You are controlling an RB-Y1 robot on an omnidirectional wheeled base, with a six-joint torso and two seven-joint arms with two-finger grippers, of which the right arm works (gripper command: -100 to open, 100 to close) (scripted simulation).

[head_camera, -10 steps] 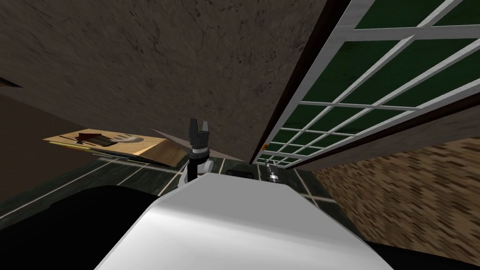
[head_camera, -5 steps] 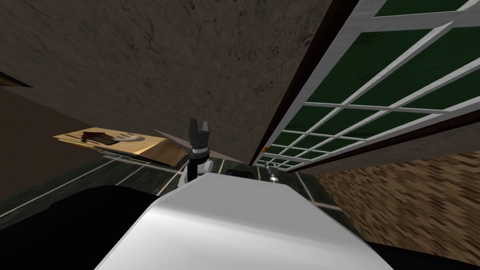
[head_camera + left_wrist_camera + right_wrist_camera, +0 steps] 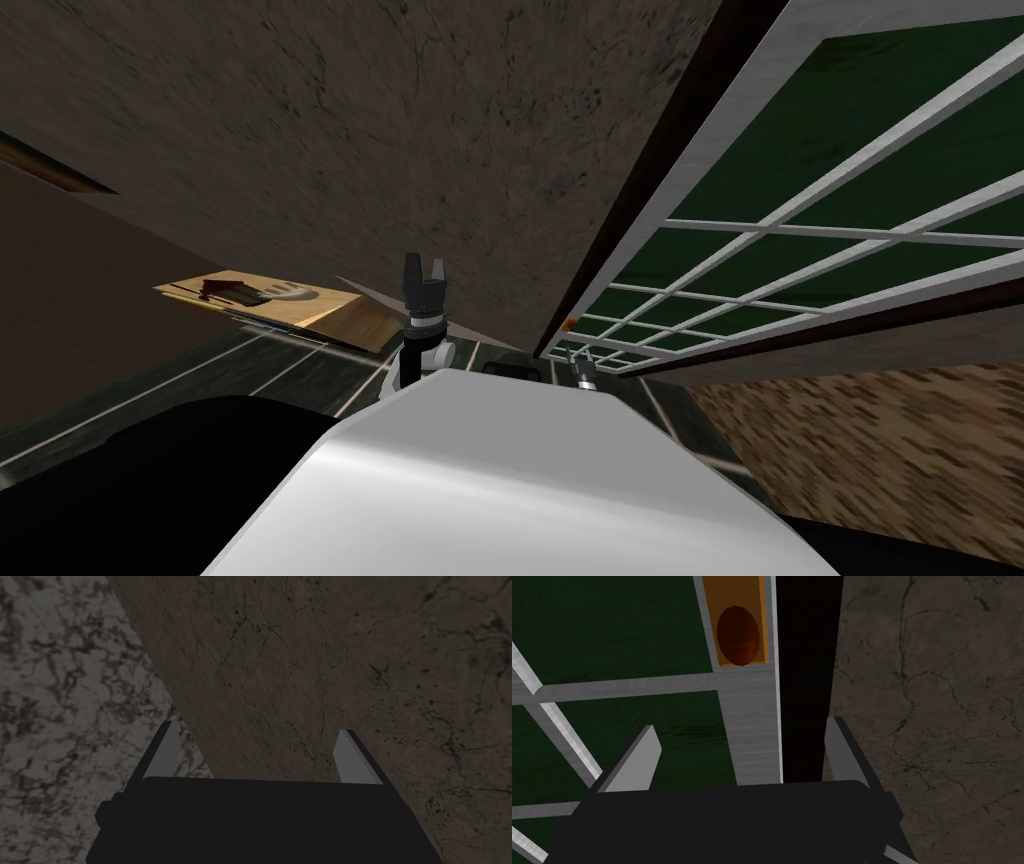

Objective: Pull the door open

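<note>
The door (image 3: 800, 215) is a white lattice over dark green panes, rising at the right of the head view inside a dark frame. Its grey stile (image 3: 752, 726) carries an orange plate with a red-brown oval knob (image 3: 738, 636). My right gripper (image 3: 739, 756) is open just short of the stile, a little below the knob and holding nothing. A black strip (image 3: 807, 676) runs beside the door's edge, between my fingers. In the head view the right gripper (image 3: 580, 372) is low against the door's near corner. My left gripper (image 3: 423, 262) points up at the brown stone wall, open (image 3: 255, 753) and empty.
The brown cracked wall (image 3: 400, 120) stands to the left of the door. A wooden tabletop (image 3: 330, 315) with dark objects lies at the left over a dark tiled floor (image 3: 250, 370). A brick-patterned surface (image 3: 880, 420) is at the right.
The whole head view has shifted: the tabletop slides right and the door looms larger and less steep, so I have moved. Both grippers hold their places in the picture.
</note>
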